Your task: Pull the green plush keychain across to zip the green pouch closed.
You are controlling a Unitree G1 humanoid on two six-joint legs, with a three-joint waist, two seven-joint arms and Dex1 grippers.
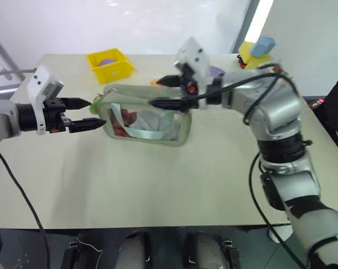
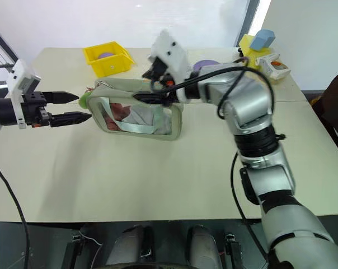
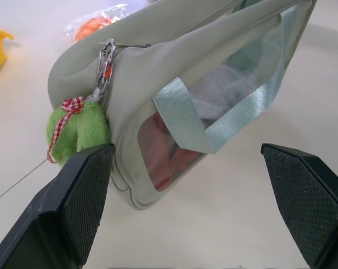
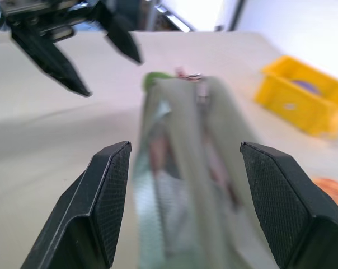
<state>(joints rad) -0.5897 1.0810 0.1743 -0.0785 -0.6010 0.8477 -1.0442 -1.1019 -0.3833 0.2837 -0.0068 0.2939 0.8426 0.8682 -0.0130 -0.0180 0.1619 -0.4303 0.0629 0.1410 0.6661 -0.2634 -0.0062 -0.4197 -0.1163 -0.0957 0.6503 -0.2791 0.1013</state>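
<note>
- Reaching in from the table's left edge, the left gripper points at the near end of the green pouch with its two black fingers spread apart and nothing between them
- In the left wrist view one finger pad sits just beside the green plush keychain, whether touching I cannot tell
- That keychain, with a red checked ribbon, hangs by a metal clip from the zipper at the pouch's left end
- The pouch stands on its edge near the middle of the table, clear window and light green strap facing the near edge, red contents showing inside
- Over the pouch's right end the right gripper hovers with its fingers parted, one on each side of the top seam, gripping nothing
- Toward the far edge sits a yellow bin, and an orange-filled clear packet lies behind the pouch
</note>
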